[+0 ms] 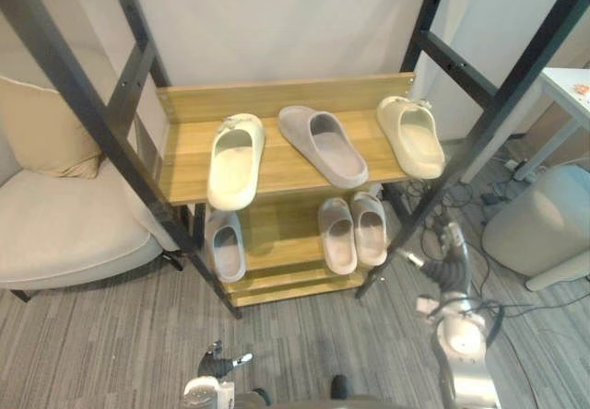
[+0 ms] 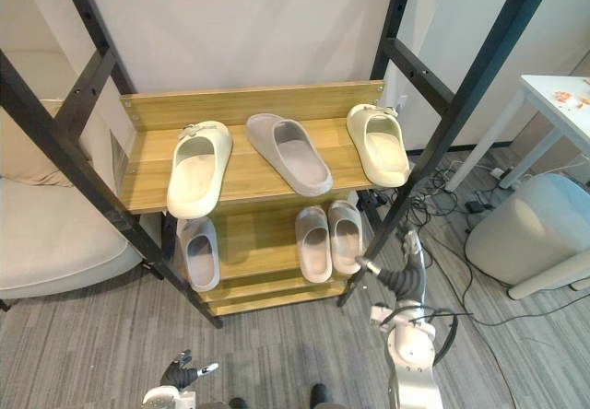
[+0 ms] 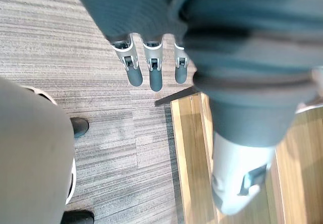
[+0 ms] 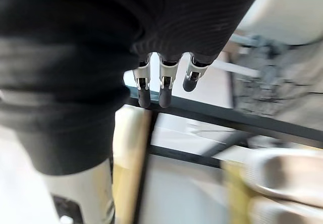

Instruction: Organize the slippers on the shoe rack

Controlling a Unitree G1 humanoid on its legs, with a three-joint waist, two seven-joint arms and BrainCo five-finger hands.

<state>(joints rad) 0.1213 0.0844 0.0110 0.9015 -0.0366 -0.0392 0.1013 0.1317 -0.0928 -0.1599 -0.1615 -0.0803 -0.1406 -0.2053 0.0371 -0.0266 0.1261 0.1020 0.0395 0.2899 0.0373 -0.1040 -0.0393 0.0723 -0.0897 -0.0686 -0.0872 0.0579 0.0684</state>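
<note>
Cream slippers flank grey slipper; pale slippers below.

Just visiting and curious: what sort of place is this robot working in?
Probably an office or lab corner staged as a home entryway: a wooden shoe rack with slippers, a cream armchair, loose cables by a white table.

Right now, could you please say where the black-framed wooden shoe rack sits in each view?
Left eye view: wooden shoe rack, centre.
Right eye view: shoe rack, centre.
Left wrist view: shoe rack beyond left hand.
Right wrist view: shoe rack beyond right hand.
Shared landmark: grey slipper, top shelf middle.
</note>
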